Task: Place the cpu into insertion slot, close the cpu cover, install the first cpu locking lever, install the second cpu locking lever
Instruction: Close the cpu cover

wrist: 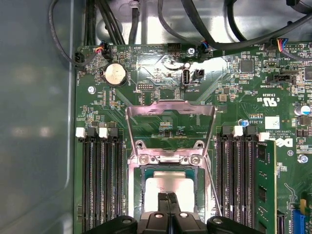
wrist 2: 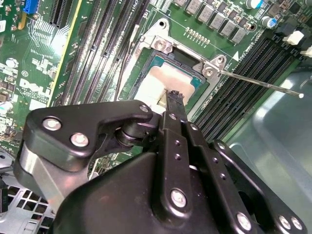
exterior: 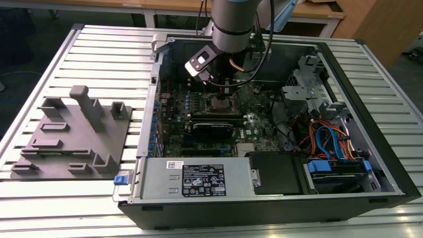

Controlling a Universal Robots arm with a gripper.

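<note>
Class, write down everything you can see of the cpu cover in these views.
The cpu cover is a thin, shiny silver metal frame with a large square window, through which the green board shows. In the first wrist view it is swung open, seemingly tilted up off the insertion slot, joined to it along a hinge edge near two screws. The cpu lies uncovered in the slot. Nothing grips the cover; the gripper, jaws shut, is over the cpu.
</note>
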